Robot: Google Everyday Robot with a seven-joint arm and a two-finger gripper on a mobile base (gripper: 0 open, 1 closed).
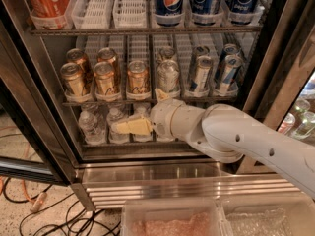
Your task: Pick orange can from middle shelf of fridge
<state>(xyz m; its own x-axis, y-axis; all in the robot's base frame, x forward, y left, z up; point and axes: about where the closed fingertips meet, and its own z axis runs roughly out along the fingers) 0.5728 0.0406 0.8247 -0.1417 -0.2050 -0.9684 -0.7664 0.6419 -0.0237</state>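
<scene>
The gripper (137, 110) is seen low before the water bottles (91, 124), its fingers spread, nothing held. The orange can (138, 77) is found upright, directly above and farther in, at the front of the middle shelf (98, 102) in the fridge (187, 186).

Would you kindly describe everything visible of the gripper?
The gripper sits on a white, rounded wrist, reaching into the fridge from the right. Its two cream, plastic-looking fingers stand apart, open and empty: one points left in front of the water bottles below the middle shelf, the other rises toward that shelf's front edge, below and right of the nearest orange can.
</scene>
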